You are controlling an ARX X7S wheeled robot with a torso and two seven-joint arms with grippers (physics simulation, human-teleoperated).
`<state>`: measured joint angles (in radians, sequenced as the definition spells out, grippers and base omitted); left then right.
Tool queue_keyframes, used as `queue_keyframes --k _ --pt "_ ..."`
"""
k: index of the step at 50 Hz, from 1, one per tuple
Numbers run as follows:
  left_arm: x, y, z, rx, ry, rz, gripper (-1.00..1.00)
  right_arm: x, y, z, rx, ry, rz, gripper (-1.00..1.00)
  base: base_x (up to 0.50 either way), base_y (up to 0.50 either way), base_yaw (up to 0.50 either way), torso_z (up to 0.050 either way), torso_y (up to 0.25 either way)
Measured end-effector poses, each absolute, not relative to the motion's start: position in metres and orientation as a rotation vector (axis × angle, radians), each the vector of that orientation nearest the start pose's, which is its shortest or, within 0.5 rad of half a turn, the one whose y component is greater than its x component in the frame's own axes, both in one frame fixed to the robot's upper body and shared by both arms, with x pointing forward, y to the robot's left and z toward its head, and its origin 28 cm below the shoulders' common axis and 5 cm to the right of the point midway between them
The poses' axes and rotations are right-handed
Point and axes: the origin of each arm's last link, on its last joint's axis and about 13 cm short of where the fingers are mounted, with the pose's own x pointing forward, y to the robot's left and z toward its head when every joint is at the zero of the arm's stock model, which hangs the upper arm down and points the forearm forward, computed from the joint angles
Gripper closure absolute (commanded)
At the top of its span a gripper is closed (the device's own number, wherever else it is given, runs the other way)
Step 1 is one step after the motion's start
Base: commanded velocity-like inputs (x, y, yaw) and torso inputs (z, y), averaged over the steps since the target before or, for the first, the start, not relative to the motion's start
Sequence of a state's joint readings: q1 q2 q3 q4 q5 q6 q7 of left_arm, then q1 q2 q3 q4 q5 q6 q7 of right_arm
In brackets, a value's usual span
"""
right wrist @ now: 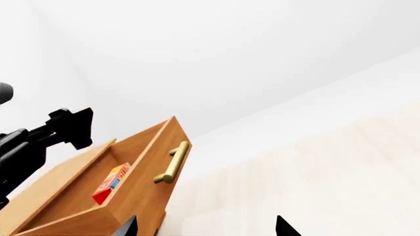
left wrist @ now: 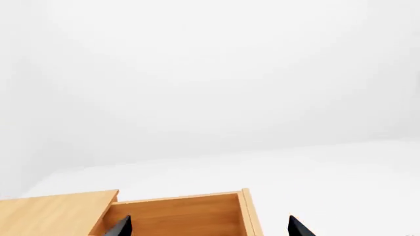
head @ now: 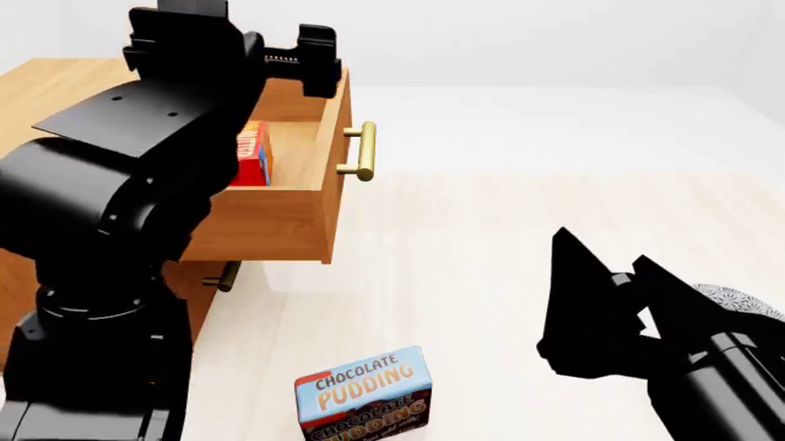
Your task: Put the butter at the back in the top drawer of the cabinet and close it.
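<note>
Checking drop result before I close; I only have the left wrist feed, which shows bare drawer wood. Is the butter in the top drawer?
Observer: Yes. The butter stands on edge inside the top drawer, as the right wrist view shows.
Operator: Left gripper holding anything?
Observer: No. The left gripper hangs over the open drawer, open, with nothing between its fingers.
Operator: Handle free?
Observer: The brass handle is clear; the right gripper is open, off to the side above the floor, apart from it.
Operator: Anything in the way?
Observer: A chocolate pudding box sits on the floor, below and in front of the drawer.
</note>
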<state>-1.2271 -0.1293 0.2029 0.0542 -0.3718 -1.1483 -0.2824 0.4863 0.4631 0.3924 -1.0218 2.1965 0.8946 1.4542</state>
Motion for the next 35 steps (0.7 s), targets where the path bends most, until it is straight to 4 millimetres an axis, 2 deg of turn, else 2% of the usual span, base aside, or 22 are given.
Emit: queue_keyframes --k 21,27,35 --pt "0.288 0.126 0.313 0.113 -0.219 -0.276 -1.0 0.106 -0.111 0.25 0.479 0.025 0.169 -1.0 0.0 0.0 0.0 0.0 0.0" --pt "0.278 0.108 0.301 0.116 -0.23 -0.332 -1.0 0.104 -0.111 0.251 0.479 0.021 0.172 -1.0 0.0 0.0 0.0 0.0 0.0" --pt "0.268 0.086 0.276 0.133 -0.214 -0.394 -1.0 0.101 -0.113 0.252 0.48 0.015 0.172 -1.0 0.0 0.0 0.0 0.0 0.0"
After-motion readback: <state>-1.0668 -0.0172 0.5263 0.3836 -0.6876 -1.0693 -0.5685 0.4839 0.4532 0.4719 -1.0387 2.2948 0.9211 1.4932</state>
